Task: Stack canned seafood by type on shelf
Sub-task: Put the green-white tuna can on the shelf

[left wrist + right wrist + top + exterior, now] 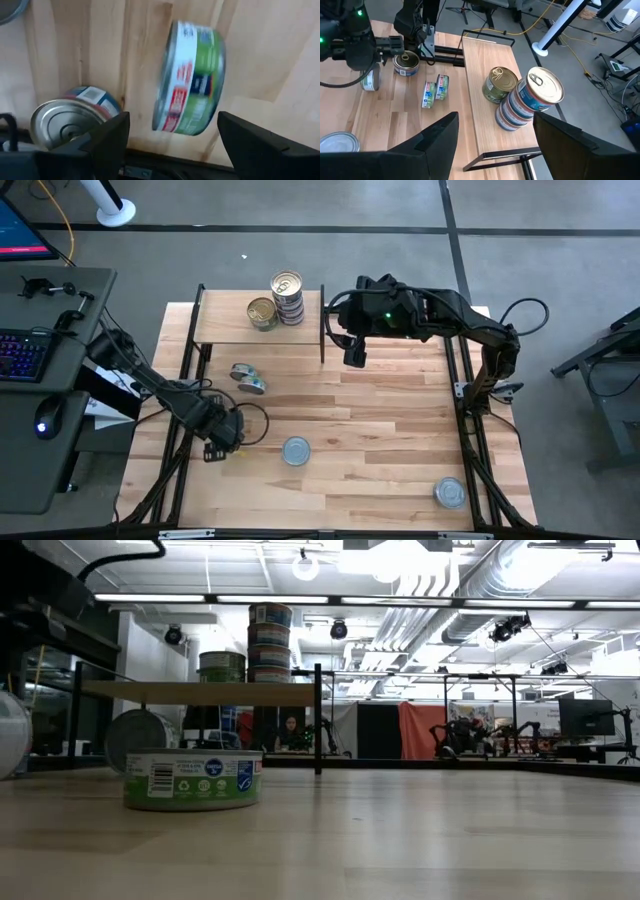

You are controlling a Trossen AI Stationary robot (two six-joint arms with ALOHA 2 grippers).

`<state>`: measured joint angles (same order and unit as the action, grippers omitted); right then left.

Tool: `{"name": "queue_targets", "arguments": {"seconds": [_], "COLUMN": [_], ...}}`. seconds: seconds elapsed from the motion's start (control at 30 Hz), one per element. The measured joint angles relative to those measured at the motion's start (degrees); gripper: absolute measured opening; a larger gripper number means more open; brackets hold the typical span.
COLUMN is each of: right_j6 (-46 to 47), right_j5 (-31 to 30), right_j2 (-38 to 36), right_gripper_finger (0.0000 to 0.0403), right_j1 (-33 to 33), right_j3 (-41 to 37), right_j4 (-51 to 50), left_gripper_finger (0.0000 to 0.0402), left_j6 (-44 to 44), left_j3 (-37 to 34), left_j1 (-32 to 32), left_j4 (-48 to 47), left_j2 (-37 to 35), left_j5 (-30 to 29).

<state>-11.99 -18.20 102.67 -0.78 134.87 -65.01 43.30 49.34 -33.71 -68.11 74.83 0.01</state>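
Shelf (235, 330), upper left of the high view, carries a stack of blue-label tins (288, 297) with a single gold-topped tin (262, 313) touching it. Left gripper (236, 428), lower left, fingers released, nothing held; its wrist view shows a green-label tin (192, 78) on edge just ahead, blurred, beside an upright silver-topped tin (70, 120). Right gripper (354, 350) hovers beside the shelf, fingers apart, empty. Loose tins lie on the counter (400, 430).

Judged step: picking the next tin. Next: left fingers must straddle the green tin and close.
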Motion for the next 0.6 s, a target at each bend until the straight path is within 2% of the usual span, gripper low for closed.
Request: {"name": "queue_targets", "arguments": {"seconds": [0.17, 0.37, 0.47, 0.6], "right_j6": [0.0, 0.6, 0.6, 0.5], "right_j5": [0.0, 0.0, 0.0, 0.0], "right_j2": [0.0, 0.0, 0.0, 0.0], "right_gripper_finger": [0.0248, 0.0248, 0.0248, 0.0248], "right_j1": [0.0, 0.0, 0.0, 0.0], "right_j3": [0.0, 0.0, 0.0, 0.0], "right_j4": [0.0, 0.0, 0.0, 0.0], "left_gripper_finger": [0.0294, 0.0288, 0.0258, 0.0179], "left_j6": [-2.4, -3.2, -3.1, -3.1], "left_j3": [-1.3, -1.3, -1.3, -1.3], "left_j1": [0.0, -0.1, -0.1, -0.1], "left_j4": [6.2, 7.7, 8.2, 8.3], "left_j2": [1.6, 4.1, 5.2, 6.3], "left_j5": [-0.8, -6.2, -7.6, -8.9]}}
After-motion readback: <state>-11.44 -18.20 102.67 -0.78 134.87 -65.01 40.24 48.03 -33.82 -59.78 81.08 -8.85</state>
